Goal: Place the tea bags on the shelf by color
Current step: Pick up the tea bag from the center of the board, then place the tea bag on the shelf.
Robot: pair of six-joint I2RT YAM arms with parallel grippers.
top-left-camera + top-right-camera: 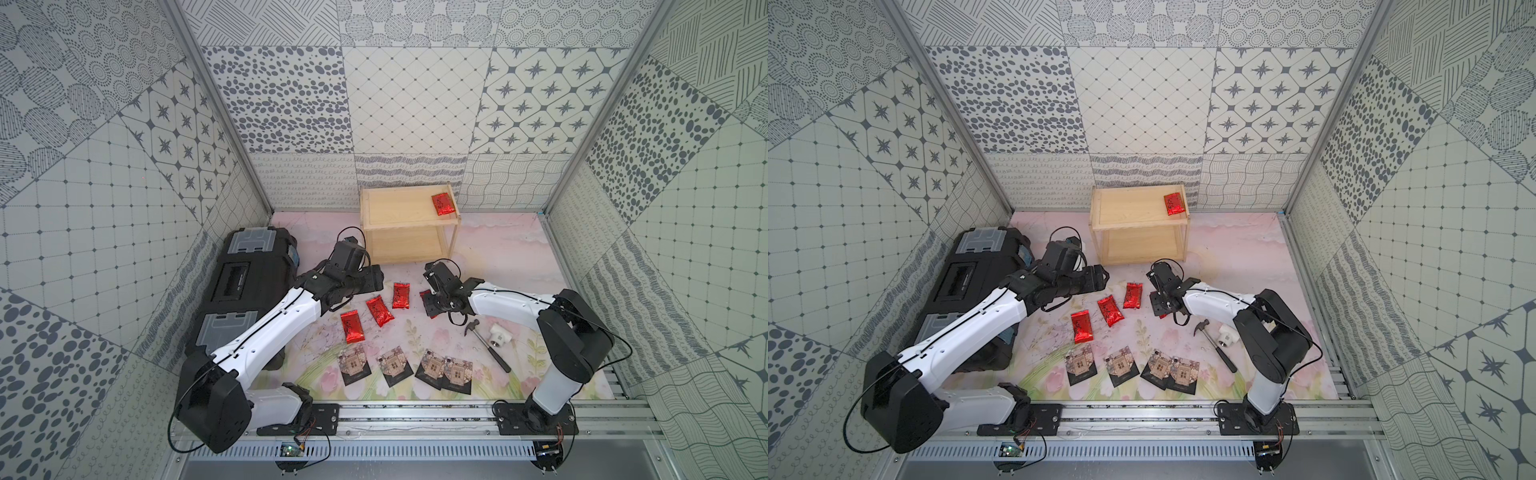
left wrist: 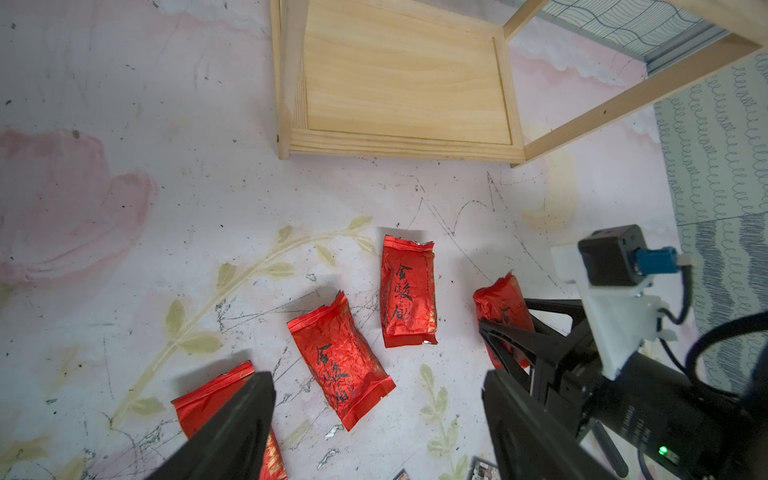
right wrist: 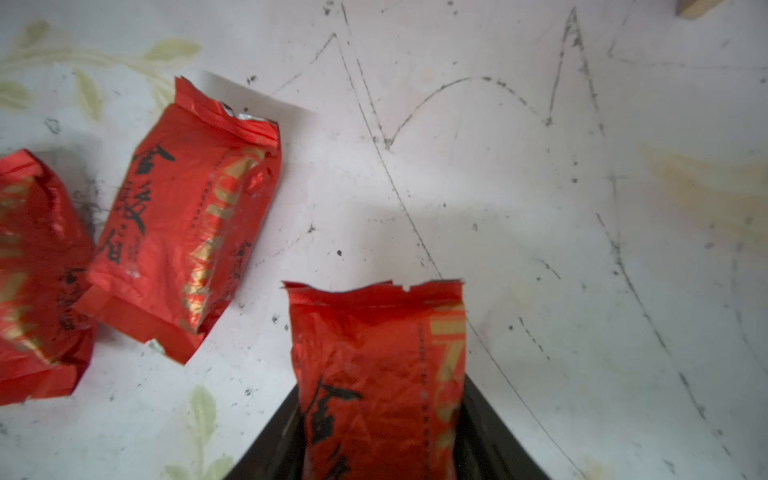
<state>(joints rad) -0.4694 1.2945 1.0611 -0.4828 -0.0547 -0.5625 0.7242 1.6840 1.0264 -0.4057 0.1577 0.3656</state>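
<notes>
Claws, two, black, parallel-fingered. Right claw (image 3: 380, 390): partly closed, both fingers (image 3: 272, 446) pressed against the sides of one shiny red foil pillow packet with black characters (image 3: 374, 353). The packet sits low over the pink floral tabletop (image 1: 498, 257); whether it is clear of the surface cannot be told. Left claw (image 2: 378, 382): spread wide, nothing between its fingers, hanging above the table and touching nothing. Between the two claws: three loose red foil packets in a slanting row. The nearest packet (image 1: 401, 295) lies just beside the right claw, the middle packet (image 1: 379, 311) shows between the left fingers in the left wrist view, and the last packet (image 1: 352, 327) is partly hidden there behind one left finger. Beyond both claws, away from the arm bases: two-tier rack of pale unfinished wood (image 1: 399, 216), its open front facing them, a fifth red packet (image 1: 443, 204) flat on a far corner of the top tier. On the base side of the claws: four flat dark square sachets with tan window print (image 1: 354, 368) in a row, the two by the right arm overlapping. Behind the right claw, beside its forearm: small black-handled hammer (image 1: 486, 345), with a white plastic fitting (image 1: 498, 336) just beside it. Outboard of the left claw: long black toolbox with grey latches (image 1: 249, 282), the left arm reaching across it.
</notes>
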